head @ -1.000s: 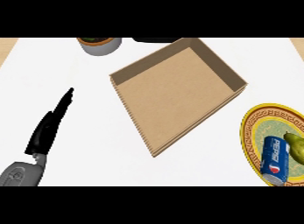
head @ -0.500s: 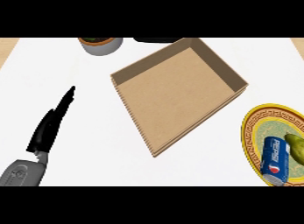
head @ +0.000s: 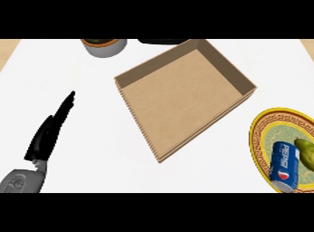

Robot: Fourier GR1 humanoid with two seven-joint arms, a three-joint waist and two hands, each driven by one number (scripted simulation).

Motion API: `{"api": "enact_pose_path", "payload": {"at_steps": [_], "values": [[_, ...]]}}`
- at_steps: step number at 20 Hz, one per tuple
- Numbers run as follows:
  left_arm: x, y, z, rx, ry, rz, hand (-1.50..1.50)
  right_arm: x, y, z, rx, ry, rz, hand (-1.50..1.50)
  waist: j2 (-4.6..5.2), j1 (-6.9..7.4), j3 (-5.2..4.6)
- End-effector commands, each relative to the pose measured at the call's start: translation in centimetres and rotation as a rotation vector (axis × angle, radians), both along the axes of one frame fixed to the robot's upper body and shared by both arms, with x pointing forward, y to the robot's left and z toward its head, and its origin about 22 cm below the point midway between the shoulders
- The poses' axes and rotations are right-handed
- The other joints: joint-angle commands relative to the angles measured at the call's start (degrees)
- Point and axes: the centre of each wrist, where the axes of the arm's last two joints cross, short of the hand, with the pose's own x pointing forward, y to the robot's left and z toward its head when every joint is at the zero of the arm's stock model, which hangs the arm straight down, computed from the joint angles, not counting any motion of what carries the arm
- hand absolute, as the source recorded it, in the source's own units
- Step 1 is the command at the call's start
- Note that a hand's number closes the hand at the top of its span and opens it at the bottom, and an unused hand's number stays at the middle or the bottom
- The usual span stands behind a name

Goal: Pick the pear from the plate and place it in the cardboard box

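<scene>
The yellow-green pear (head: pixel 313 155), likely light, firm and smooth-skinned, best taken round its broad belly, lies on the gold-rimmed round plate (head: pixel 261 127) beside a blue soda can (head: pixel 285 166), while the left hand (head: pixel 51 129) lies straight-fingered on the white surface (head: pixel 86 149).

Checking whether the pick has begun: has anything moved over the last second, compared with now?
Nothing visibly changed. The left hand rests open at the lower left, the pear and soda can lie on the plate, and the cardboard box sits where it was. The right hand is out of view.
</scene>
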Motion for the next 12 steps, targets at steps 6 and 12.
{"api": "enact_pose_path", "payload": {"at_steps": [6, 12], "values": [[1.5, -1.1, 0.6, 0.001, -0.008, 0.0, 0.0, 2.8, 1.1, -2.0, -0.082, -0.053, -0.036, -1.5, 0.02, -0.02, 0.0], [-0.4, 0.9, -0.1, 0.004, -0.006, 0.0, 0.0, 4.2, 1.6, -2.3, -0.069, -0.005, 0.045, -1.5, -0.01, 0.13, 0.0]]}}
